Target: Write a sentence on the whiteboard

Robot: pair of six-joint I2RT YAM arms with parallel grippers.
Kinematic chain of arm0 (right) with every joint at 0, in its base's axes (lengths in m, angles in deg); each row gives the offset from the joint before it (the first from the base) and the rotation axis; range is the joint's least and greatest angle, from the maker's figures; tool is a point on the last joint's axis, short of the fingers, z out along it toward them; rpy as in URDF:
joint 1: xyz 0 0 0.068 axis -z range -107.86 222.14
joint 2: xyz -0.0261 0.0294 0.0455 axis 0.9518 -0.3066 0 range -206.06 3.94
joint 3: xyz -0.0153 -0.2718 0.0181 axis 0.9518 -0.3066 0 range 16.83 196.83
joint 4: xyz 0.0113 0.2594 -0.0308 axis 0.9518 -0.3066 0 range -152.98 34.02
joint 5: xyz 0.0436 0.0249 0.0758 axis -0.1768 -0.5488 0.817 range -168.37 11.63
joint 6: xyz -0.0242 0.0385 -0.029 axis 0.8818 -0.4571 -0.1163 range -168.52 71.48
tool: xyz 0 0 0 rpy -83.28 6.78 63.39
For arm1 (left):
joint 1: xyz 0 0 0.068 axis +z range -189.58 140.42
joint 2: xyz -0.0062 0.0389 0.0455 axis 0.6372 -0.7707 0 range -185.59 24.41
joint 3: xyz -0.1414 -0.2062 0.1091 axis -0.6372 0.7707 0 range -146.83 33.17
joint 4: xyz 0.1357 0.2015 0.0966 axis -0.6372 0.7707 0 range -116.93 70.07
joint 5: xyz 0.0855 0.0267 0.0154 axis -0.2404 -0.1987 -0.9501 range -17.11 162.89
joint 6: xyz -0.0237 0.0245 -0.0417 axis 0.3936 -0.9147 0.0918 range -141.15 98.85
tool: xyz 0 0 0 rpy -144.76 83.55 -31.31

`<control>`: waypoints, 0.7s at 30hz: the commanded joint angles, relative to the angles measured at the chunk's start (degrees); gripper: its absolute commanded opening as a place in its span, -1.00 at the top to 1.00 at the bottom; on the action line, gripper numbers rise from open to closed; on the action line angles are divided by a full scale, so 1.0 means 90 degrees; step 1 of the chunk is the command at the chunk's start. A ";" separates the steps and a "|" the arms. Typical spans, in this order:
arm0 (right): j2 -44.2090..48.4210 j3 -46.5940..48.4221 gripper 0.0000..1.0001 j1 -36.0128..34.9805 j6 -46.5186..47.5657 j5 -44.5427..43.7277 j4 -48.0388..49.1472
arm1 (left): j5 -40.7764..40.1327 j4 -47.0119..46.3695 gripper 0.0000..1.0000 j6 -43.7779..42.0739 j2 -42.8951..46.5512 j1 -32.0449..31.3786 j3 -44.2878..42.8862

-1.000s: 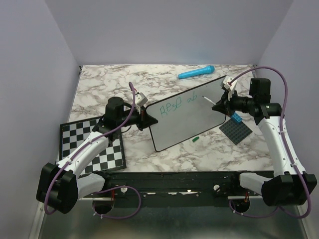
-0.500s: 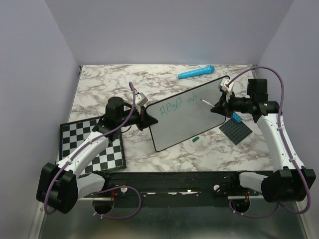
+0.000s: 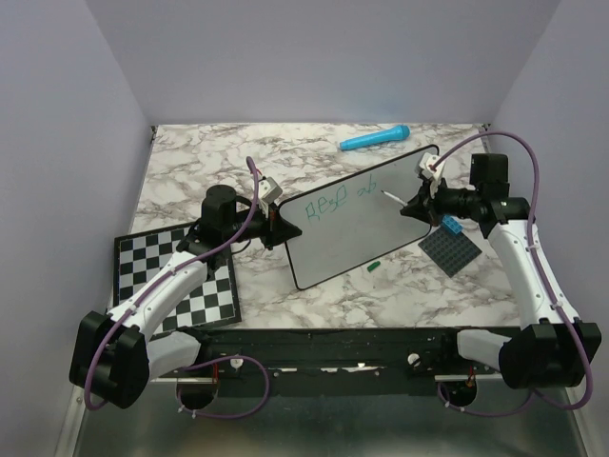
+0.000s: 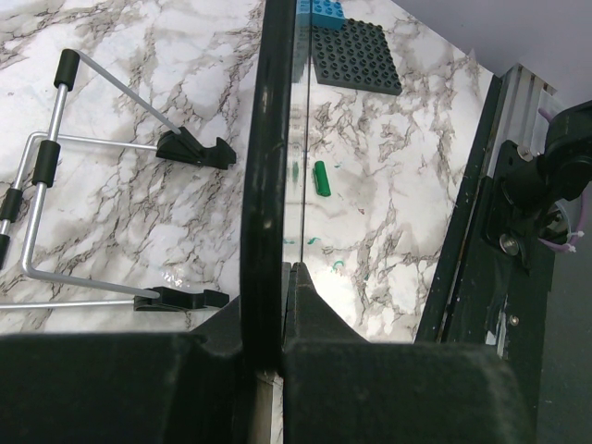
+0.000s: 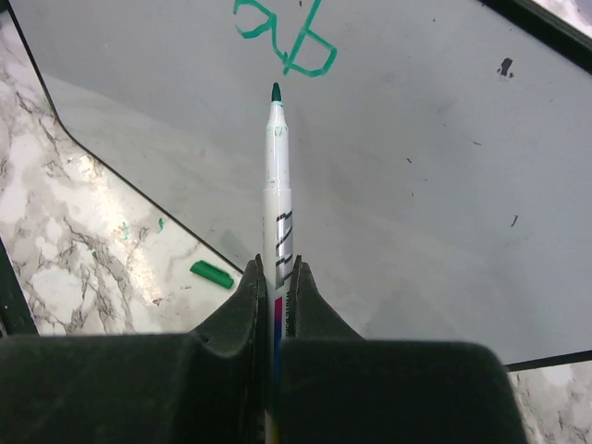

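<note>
The whiteboard (image 3: 366,224) stands tilted in mid-table, its black rim (image 4: 266,166) seen edge-on in the left wrist view. My left gripper (image 3: 276,226) is shut on its left edge and holds it up. Green writing (image 3: 340,199) runs in one short line near the board's top. My right gripper (image 3: 416,204) is shut on a white marker (image 5: 276,199) with a green tip. The tip hovers just right of the last green letters (image 5: 282,37), close to the board's face (image 5: 416,185).
A green marker cap (image 3: 374,266) lies on the table below the board, also in the right wrist view (image 5: 212,274). A blue marker-shaped object (image 3: 375,139) lies at the back. A dark stud plate with a blue brick (image 3: 451,248) sits right. A checkerboard (image 3: 176,279) lies left. A wire stand (image 4: 92,222) lies behind the board.
My right gripper has barely moved the marker, which is still by the end of the green writing. The left arm and the board have not moved.
</note>
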 commanded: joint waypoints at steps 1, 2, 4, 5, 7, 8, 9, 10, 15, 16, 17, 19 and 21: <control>0.0146 -0.0186 0.99 0.0040 -0.0113 0.0235 0.0366 | -0.0603 0.0996 1.00 -0.0772 -0.0203 -0.0051 0.0158; 0.0108 -0.0157 0.99 0.0040 -0.0183 0.0245 0.0356 | -0.0603 0.0996 1.00 -0.0772 -0.0193 -0.0042 0.0158; 0.0000 -0.0021 0.99 0.0040 -0.0048 0.0274 0.0142 | -0.0603 0.0996 1.00 -0.0772 -0.0193 -0.0042 0.0158; -0.0029 0.0000 0.99 0.0040 -0.0008 0.0274 0.0064 | -0.0594 0.0987 1.00 -0.0772 -0.0184 -0.0042 0.0148; -0.0078 -0.0010 0.99 0.0040 -0.0036 0.0168 0.0131 | -0.0594 0.0977 1.00 -0.0772 -0.0213 -0.0042 0.0139; -0.0098 -0.0020 0.99 0.0040 -0.0076 0.0119 0.0190 | -0.0584 0.0996 1.00 -0.0772 -0.0213 -0.0042 0.0139; -0.0127 -0.0010 0.99 0.0040 -0.0095 0.0079 0.0210 | -0.0593 0.0987 1.00 -0.0772 -0.0213 -0.0042 0.0139; -0.0175 0.0000 0.99 0.0040 -0.0153 0.0079 0.0219 | -0.0594 0.0996 1.00 -0.0772 -0.0203 -0.0042 0.0139; -0.0254 -0.0029 0.99 0.0040 -0.0310 -0.0009 0.0452 | -0.0574 0.0987 1.00 -0.0762 -0.0223 -0.0042 0.0148; -0.0244 -0.0039 0.99 0.0040 -0.0475 -0.0086 0.0551 | -0.0574 0.0977 1.00 -0.0762 -0.0242 -0.0042 0.0148; -0.0264 -0.0039 0.99 0.0040 -0.0544 -0.0097 0.0648 | -0.0564 0.0986 1.00 -0.0762 -0.0252 -0.0042 0.0148; -0.0312 0.0029 0.99 0.0040 -0.0642 -0.0107 0.0747 | -0.0564 0.0987 1.00 -0.0763 -0.0252 -0.0042 0.0148; -0.0429 0.0087 0.99 0.0040 -0.0701 -0.0107 0.0776 | -0.0574 0.0987 1.00 -0.0762 -0.0252 -0.0042 0.0148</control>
